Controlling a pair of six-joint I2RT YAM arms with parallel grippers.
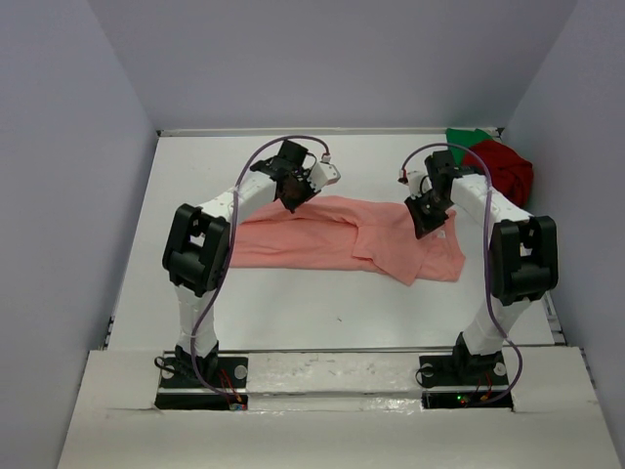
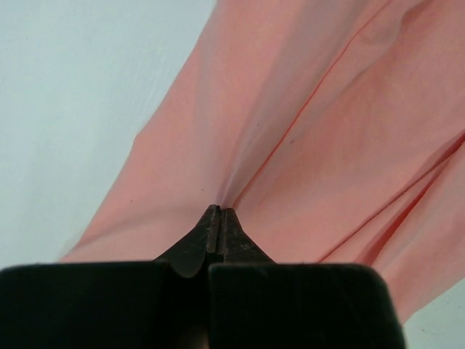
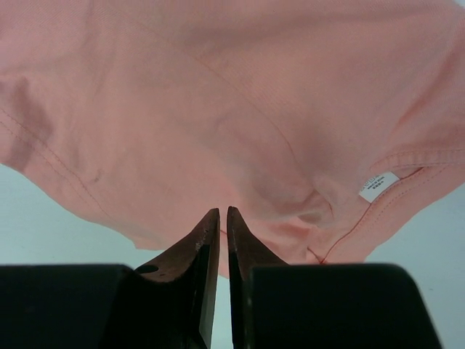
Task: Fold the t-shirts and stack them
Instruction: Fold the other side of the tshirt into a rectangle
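The salmon-pink t-shirt (image 1: pixel 332 234) lies spread across the middle of the white table, partly bunched at its right end. My left gripper (image 1: pixel 291 200) is at the shirt's far edge; in the left wrist view the gripper (image 2: pixel 219 211) is shut on the cloth (image 2: pixel 327 109), and folds radiate from the tips. My right gripper (image 1: pixel 427 220) is over the shirt's right part; in the right wrist view the gripper (image 3: pixel 223 212) is closed to a thin slit on the shirt's edge (image 3: pixel 218 94), near a white label (image 3: pixel 378 186). The dark red t-shirt (image 1: pixel 508 166) and the green t-shirt (image 1: pixel 467 137) lie crumpled at the far right corner.
The white table (image 1: pixel 322 303) is enclosed by grey walls at the back and both sides. The arm bases stand at the near edge. Bare table surface shows between the pink shirt and the bases.
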